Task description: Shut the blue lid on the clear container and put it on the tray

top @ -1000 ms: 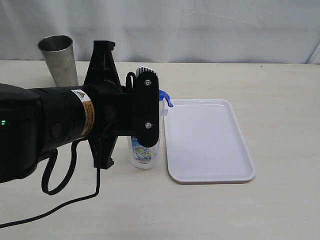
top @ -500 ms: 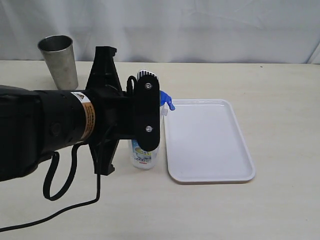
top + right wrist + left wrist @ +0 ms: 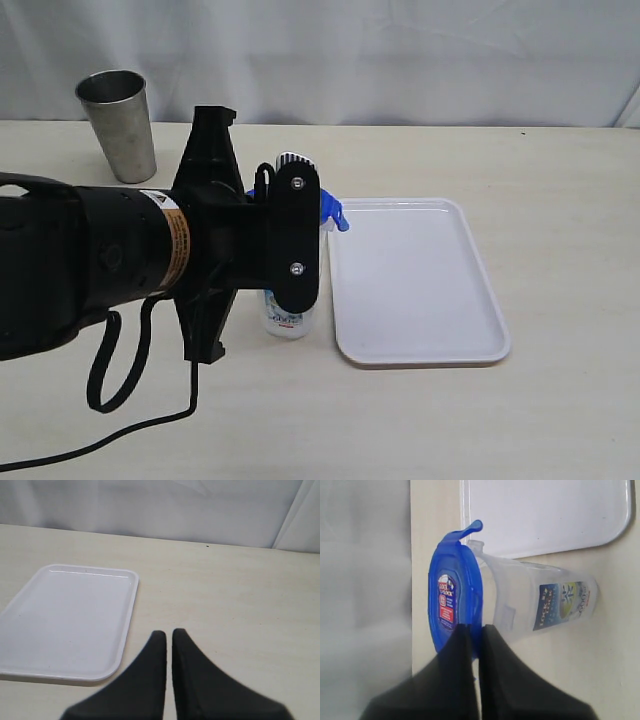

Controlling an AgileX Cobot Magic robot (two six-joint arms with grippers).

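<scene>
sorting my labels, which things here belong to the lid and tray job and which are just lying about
Job in hand: blue lid, clear container, tray.
Lying about: steel cup, upright, apart from the rest.

container [image 3: 287, 322] left of tray [image 3: 420, 290] (just beside) | lid [image 3: 336, 212] on container | cup [image 3: 118, 122] behind-left

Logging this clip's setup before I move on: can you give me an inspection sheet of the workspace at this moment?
Surface: beige table, no spills seen.
Job's things: blue lid sits on the upright clear container, one flap sticking out; white tray beside it, nothing on it.
Clutter: steel cup at the back.
Grippers: left gripper fingers shut at the lid's rim; right gripper fingers shut above bare table.
Cables: black cable trails from the left arm.
Surroundings: white curtain.
</scene>
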